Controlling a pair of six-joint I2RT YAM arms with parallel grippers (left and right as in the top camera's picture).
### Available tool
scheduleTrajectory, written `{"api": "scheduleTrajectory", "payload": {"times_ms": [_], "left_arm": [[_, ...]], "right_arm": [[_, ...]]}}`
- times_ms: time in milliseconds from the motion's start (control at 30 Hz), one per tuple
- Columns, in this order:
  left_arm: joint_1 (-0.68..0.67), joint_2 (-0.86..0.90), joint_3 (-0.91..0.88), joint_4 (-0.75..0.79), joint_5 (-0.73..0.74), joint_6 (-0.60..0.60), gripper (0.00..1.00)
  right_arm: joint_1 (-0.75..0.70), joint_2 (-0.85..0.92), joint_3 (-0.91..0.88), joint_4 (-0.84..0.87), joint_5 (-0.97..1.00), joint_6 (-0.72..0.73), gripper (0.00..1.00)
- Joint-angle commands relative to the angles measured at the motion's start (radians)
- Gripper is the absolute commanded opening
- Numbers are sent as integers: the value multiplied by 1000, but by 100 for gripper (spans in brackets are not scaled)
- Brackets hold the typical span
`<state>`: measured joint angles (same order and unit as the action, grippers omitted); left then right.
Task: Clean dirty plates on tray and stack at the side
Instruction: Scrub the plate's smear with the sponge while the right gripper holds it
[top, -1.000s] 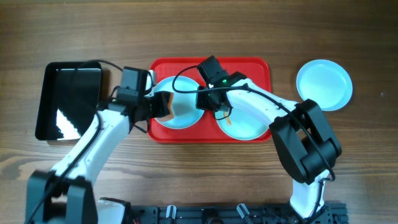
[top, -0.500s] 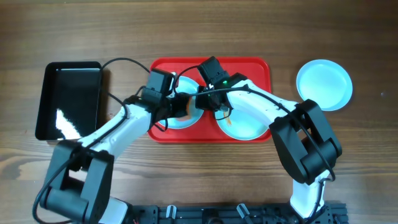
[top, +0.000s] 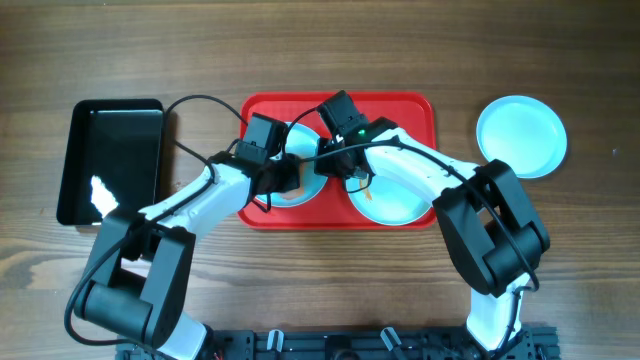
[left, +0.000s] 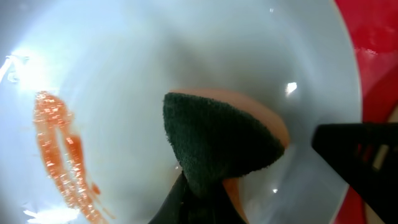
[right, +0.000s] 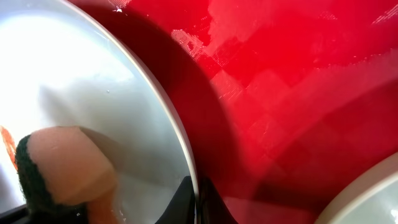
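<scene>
My left hand (top: 288, 179), clenched on the sponge (left: 217, 146), has swung onto the left-of-centre plate (left: 186, 50); right hand (right: 194, 200) pinches its rim; scrubbing can start.

Work surface: a wooden table (top: 330, 40), brown, with the grain running side to side. It extends beyond the left fingers (left: 186, 205) and right fingers (right: 199, 208) in all directions. Well to the left of the left fingers, a glossy black tray (top: 120, 140) carries a white reflection of the lighting. Lighting is bright and even, and shadows near the fingers are soft. On the near side of both, a black rail (top: 350, 345) lines the table edge.
</scene>
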<state>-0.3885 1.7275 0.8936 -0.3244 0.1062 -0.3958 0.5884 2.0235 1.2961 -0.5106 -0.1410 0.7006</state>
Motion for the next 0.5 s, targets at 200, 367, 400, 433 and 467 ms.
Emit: {"api": "scheduleTrajectory", "payload": {"times_ms": [200,367,400,433,467], "left_arm": [[49,66,-13,-35,-230,56,4],[77,67,-13,-34,-309,56,4],[83,67,-13,-31,-333,56,4],[91,67,-13,-27,-359,56,4],[97,67,-13,-23,-375,59,4]], "right_arm": [[4,36,-42,-19,56,6,4],[4,36,-42,-21,70,7,5],[4,36,-42,-22,73,6,5],[4,36,-42,-23,74,6,4],[4,36,-42,-23,74,6,4]]}}
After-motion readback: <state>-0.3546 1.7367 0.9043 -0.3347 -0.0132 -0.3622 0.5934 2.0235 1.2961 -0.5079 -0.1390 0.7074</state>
